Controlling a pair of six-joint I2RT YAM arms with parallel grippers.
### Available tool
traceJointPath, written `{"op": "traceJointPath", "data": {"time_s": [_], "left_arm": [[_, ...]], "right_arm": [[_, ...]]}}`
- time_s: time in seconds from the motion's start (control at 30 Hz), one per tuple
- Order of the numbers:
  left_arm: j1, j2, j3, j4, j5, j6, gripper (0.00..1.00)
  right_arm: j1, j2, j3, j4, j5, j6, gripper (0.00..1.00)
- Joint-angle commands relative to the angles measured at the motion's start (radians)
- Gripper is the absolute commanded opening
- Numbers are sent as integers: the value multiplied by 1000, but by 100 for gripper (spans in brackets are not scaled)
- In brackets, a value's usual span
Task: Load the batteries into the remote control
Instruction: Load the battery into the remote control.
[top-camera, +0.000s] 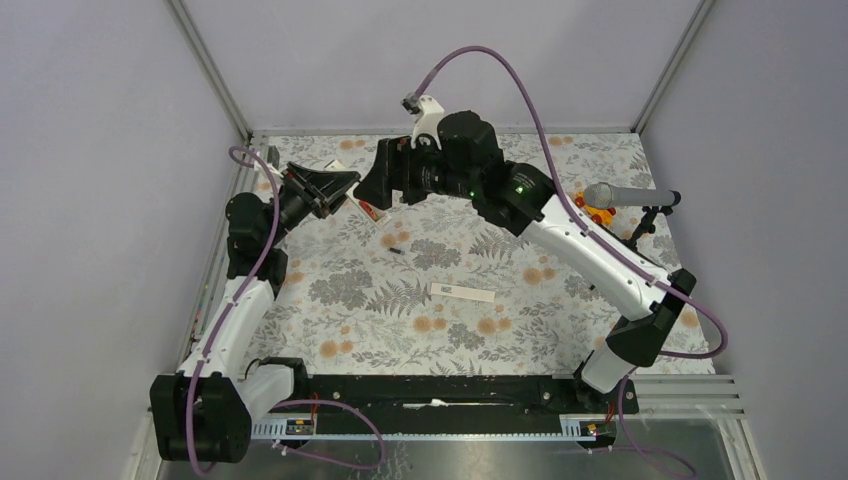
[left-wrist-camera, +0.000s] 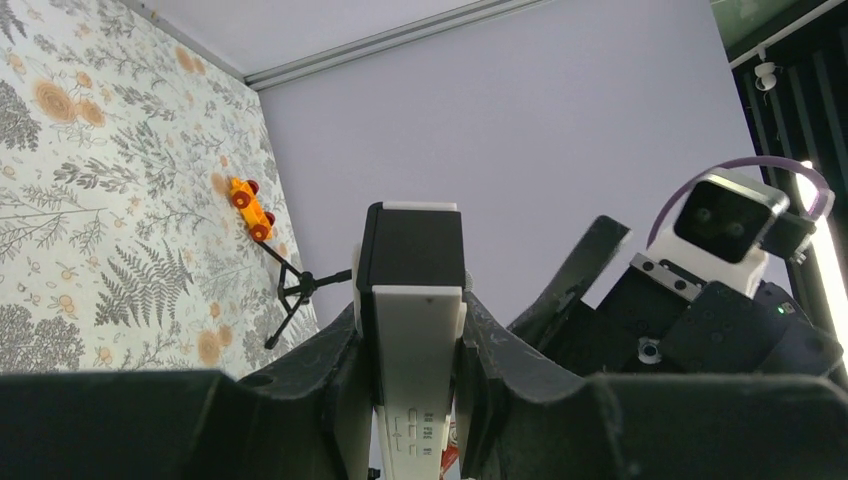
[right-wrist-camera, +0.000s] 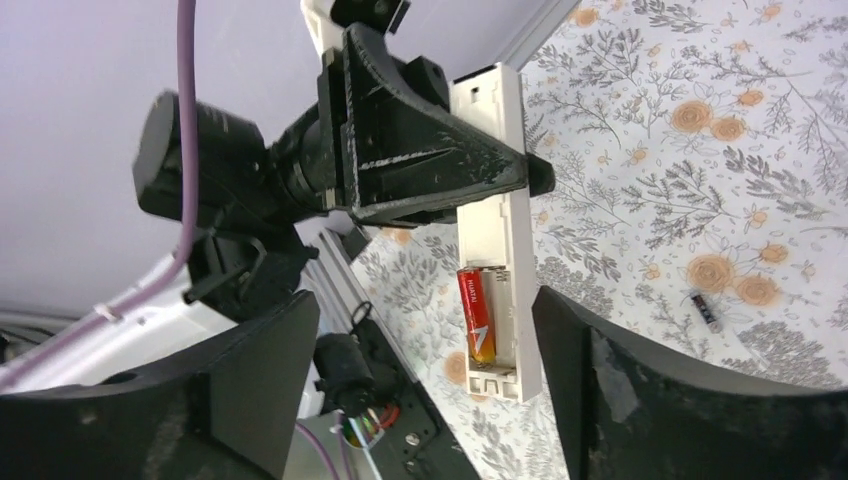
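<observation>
My left gripper (left-wrist-camera: 410, 335) is shut on the white remote control (left-wrist-camera: 415, 300), its dark grey end pointing toward the wrist camera. In the right wrist view the remote (right-wrist-camera: 497, 215) shows its open compartment with one red battery (right-wrist-camera: 476, 315) seated in it and the slot beside it empty. My right gripper (right-wrist-camera: 430, 390) is open and empty, its fingers (right-wrist-camera: 620, 390) either side of the remote's open end. A second battery (right-wrist-camera: 706, 311) lies loose on the floral mat, also seen in the top view (top-camera: 395, 249). In the top view both grippers, left (top-camera: 335, 190) and right (top-camera: 385, 180), meet at the back.
The thin white cover strip (top-camera: 465, 292) lies flat mid-mat. A grey microphone (top-camera: 625, 195) on a black stand and an orange-and-yellow toy piece (top-camera: 595, 210) stand at the back right. Walls enclose the mat on three sides.
</observation>
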Motion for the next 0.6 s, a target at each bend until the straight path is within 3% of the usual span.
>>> {"op": "traceJointPath", "data": {"time_s": [0.0, 0.23, 0.57], "left_arm": [[12, -13, -8, 154, -24, -33, 0], [11, -28, -24, 226, -74, -95, 0], [10, -48, 0, 158, -78, -57, 0]], "right_arm": [[-15, -7, 42, -58, 71, 145, 89], [-30, -63, -193, 182, 18, 492, 95], [-66, -16, -242, 382, -115, 666, 98]]}}
